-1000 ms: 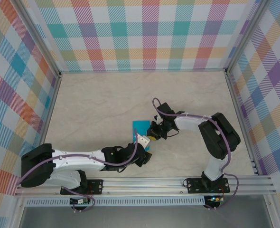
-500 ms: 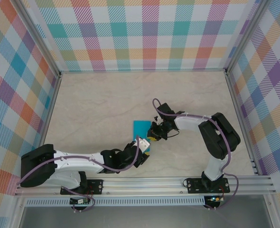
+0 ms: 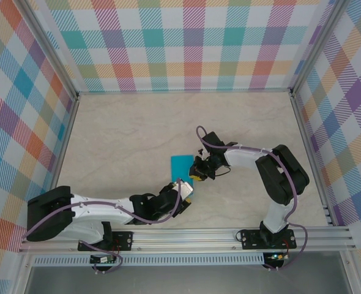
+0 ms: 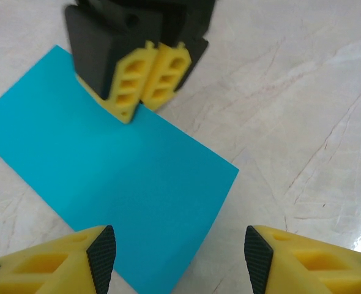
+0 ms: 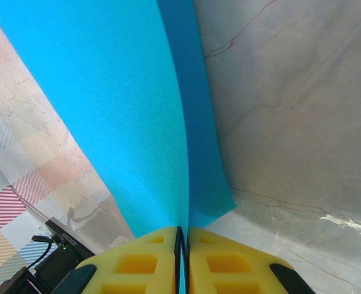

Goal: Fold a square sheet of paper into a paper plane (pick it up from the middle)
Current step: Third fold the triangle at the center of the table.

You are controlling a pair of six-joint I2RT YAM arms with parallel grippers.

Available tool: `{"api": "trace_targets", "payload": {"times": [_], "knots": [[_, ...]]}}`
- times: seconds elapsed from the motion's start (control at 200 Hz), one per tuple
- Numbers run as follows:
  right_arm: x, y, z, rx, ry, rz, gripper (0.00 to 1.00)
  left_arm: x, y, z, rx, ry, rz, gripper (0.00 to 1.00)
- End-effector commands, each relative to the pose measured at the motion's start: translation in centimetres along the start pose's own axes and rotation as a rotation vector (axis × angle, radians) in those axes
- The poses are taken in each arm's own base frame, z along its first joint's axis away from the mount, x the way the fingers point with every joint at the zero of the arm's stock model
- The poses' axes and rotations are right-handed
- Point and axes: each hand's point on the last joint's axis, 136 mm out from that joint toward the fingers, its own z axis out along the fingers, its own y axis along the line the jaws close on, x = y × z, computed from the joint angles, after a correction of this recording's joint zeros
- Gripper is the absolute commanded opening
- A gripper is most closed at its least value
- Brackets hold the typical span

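square sheet of paper [image 4: 119,177]: teal, rectangular | right gripper [image 5: 182,236] pinches its edge; left gripper [image 4: 179,251] fingers apart

place: robot lab cell | signs: plaid backdrop walls [image 3: 193,43]; aluminium frame rail [image 3: 186,236]; marble-look tabletop [image 3: 125,128]

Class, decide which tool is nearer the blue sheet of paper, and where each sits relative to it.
Right. The right tool pinches one edge of the sheet of paper, touching it; the left tool sits open by its near end, apparently not touching.
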Motion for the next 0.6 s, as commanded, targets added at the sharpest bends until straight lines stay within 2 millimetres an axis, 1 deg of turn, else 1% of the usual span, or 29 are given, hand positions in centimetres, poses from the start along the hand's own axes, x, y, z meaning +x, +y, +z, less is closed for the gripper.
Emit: {"api": "trace_targets", "payload": {"times": [0.0, 0.14, 0.225, 0.295, 0.375, 0.48, 0.58, 0.595], "knots": [[0.0, 0.4, -0.2, -0.004, 0.014, -0.009, 0.12, -1.5, -1.6, 0.9, 0.030, -0.016, 0.072, 0.59], [0.0, 0.3, -0.2, 0.001, 0.014, -0.011, 0.12, -1.6, -2.1, 2.2, 0.013, 0.003, 0.110, 0.59], [0.0, 0.3, -0.3, 0.004, 0.011, -0.013, 0.12, -1.2, -1.9, 2.8, -0.012, 0.019, 0.121, 0.59], [-0.1, 0.3, -0.3, 0.005, 0.011, -0.012, 0.12, -1.1, -1.4, 3.1, -0.052, 0.030, 0.127, 0.58], [-0.1, 0.3, -0.3, 0.005, 0.010, -0.012, 0.12, -1.4, -1.1, 3.2, -0.072, 0.014, 0.121, 0.56], [-0.1, 0.2, -0.2, 0.009, 0.013, -0.009, 0.12, -1.9, -1.1, 3.1, -0.076, -0.002, 0.110, 0.50], [-0.1, 0.1, -0.2, 0.013, 0.014, -0.009, 0.12, -1.9, -1.1, 3.0, -0.069, -0.006, 0.100, 0.42], [-0.1, 0.1, -0.1, 0.014, 0.014, -0.010, 0.12, -1.9, -1.1, 3.0, -0.067, -0.007, 0.098, 0.40]]}}
